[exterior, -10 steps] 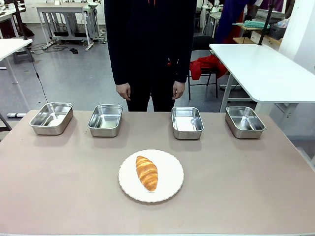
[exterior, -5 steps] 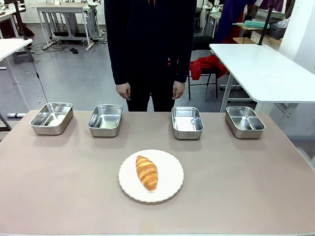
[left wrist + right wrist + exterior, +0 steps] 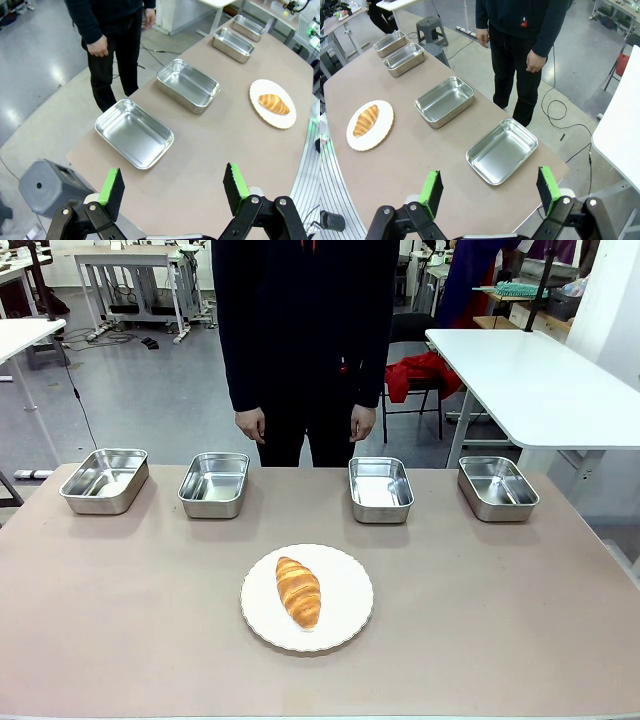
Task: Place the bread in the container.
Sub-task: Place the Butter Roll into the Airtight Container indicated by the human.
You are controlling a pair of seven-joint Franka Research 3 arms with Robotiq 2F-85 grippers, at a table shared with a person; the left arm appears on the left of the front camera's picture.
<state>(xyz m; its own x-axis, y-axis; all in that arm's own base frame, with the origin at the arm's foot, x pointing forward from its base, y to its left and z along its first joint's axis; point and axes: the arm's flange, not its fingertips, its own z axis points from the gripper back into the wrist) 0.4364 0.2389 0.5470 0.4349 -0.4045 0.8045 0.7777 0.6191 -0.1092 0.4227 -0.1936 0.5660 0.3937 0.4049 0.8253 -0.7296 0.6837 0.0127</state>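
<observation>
nothing has moved in the last second: the bread point(image 3: 298, 591) lies on the white plate point(image 3: 345, 618) at mid-table. our left gripper point(image 3: 173, 182) and right gripper point(image 3: 490, 182) hang released and empty, well away, so we judge the task unstarted. four like containers point(image 3: 213, 502) line the far edge, the person's hands point(image 3: 250, 425) idle behind them, and nothing blocks our reach.

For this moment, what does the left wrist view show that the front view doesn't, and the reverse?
Left wrist view: the left claw, open, over one end of the table, and a grey stool on the floor. Front view: a red cloth on a chair behind the person. Shared: the croissant lying on the white plate, four empty steel pans in a row, and the person standing at the far side, arms down.
</observation>
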